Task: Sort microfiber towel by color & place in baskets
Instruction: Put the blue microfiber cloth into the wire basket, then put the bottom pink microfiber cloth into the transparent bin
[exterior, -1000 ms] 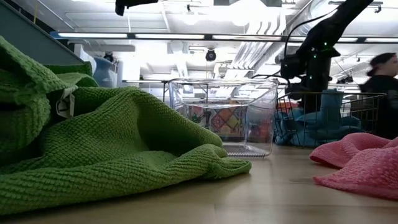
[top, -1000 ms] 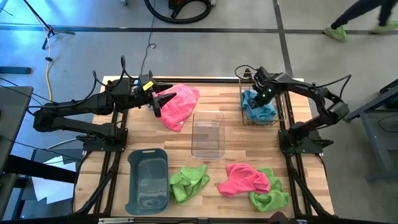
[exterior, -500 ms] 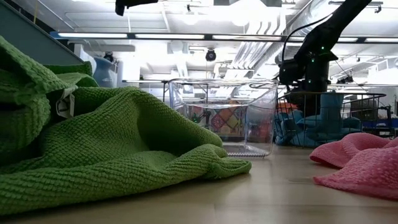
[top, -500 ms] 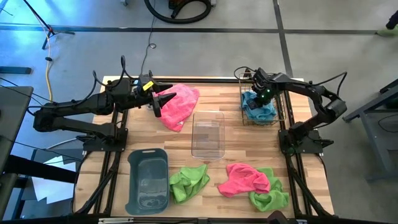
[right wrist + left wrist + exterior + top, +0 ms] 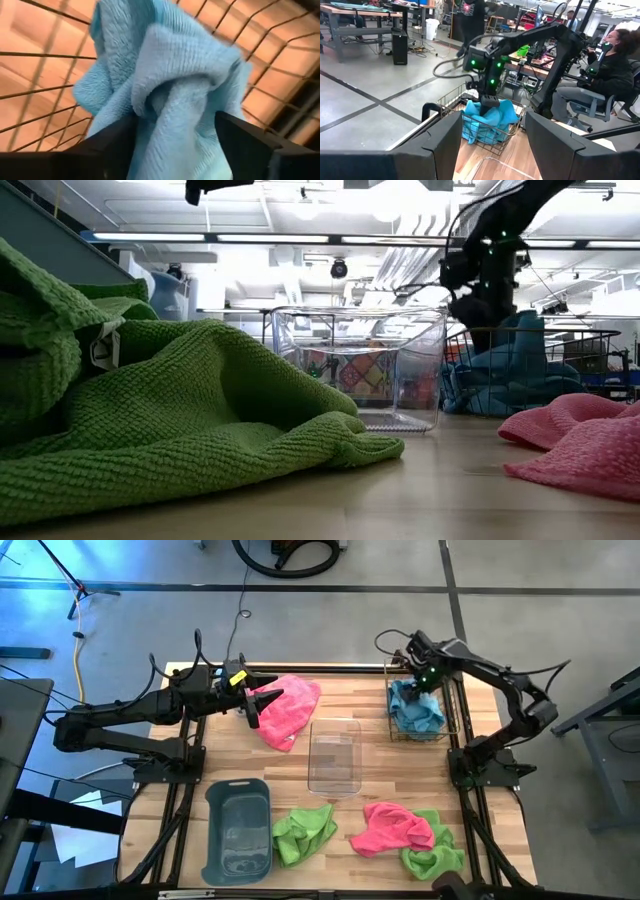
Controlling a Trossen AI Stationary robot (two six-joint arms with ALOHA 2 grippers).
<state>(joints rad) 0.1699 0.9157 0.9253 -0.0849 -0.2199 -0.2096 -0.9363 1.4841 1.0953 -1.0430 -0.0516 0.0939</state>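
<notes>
A light blue towel point(image 5: 415, 710) lies bunched in the wire basket point(image 5: 452, 718) at the far right. My right gripper point(image 5: 421, 679) points down just above it, open, with the towel's bunched top point(image 5: 170, 85) between its fingers. My left gripper point(image 5: 258, 705) hangs open and level over the far left, beside a pink towel point(image 5: 292, 708) that lies on the table. In the middle stands a clear bin point(image 5: 334, 755), and a grey tub point(image 5: 238, 830) stands at the near left. Two green towels point(image 5: 305, 832) point(image 5: 435, 856) and another pink towel point(image 5: 396, 827) lie near the front. My right gripper stands open over the blue towel's bunched top point(image 5: 165, 105), fingers pointing down. The cloth rises between the two fingers point(image 5: 107, 145); whether it touches them I cannot tell. The towel rests in the wire basket.
The clear bin and the grey tub hold nothing. Dark frame rails point(image 5: 462, 780) run along both sides of the table. A person sits at a desk point(image 5: 615, 65) in the room beyond the far right.
My right gripper has opened and risen from low in the wire basket to just above the blue towel, which stays bunched in the basket.
</notes>
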